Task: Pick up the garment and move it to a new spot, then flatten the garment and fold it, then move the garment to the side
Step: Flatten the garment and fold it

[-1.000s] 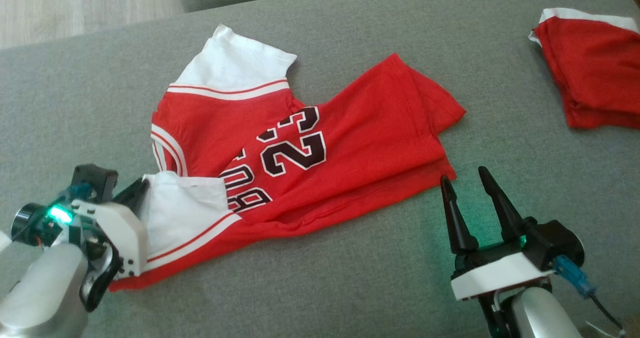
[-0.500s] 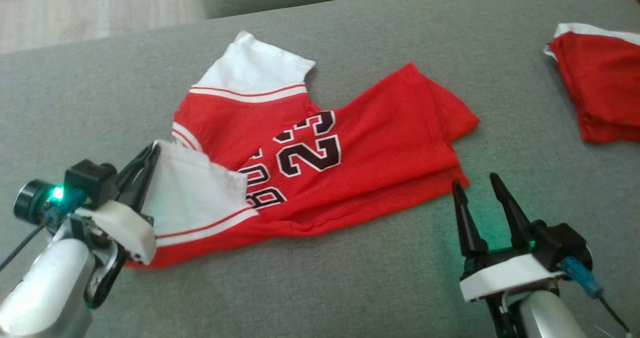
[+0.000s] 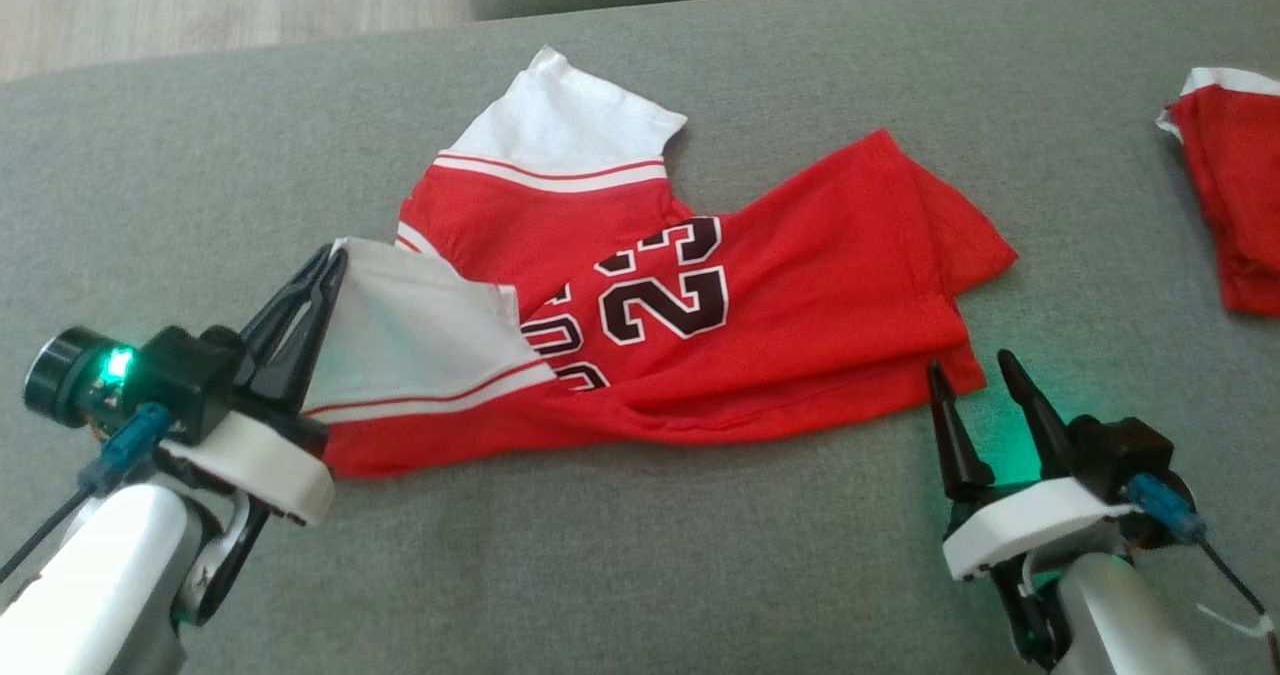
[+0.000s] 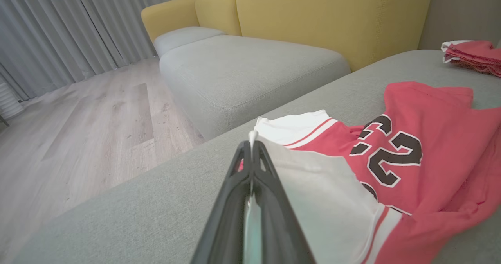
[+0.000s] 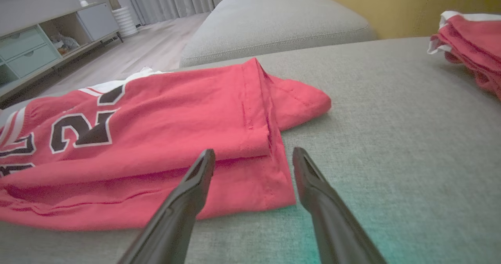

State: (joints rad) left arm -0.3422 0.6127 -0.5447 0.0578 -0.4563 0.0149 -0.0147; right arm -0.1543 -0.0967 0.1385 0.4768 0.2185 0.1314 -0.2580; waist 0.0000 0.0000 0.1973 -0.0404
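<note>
From the head: red jersey spread across the grey cushion, number side up, lower edge doubled over toward the right. At lower left, left gripper pinched tight on the edge of the white sleeve, lifted a little off the cushion and turned in over the chest. At lower right, right gripper spread wide and empty, tips just beside the near hem corner, contact with the cloth hard to tell. Far right, second red garment, well apart (no part of this step, best left alone). From the left wrist: fingers closed flat together with white fabric sandwiched between, sleeve draped rightward toward the black numerals. Judging by that, no sleeve fold yet: keep hold of the sleeve while the right gripper takes the hem corner, then lift and spread the jersey with both, release only with cloth resting on the cushion. From the right wrist: open fingers either side of the doubled hem, cushion visible beyond and beneath. Worth taking that corner first, to lift and spread the jersey together with the left arm; take both layers, not just the top one, or risk a skewed spread.
</note>
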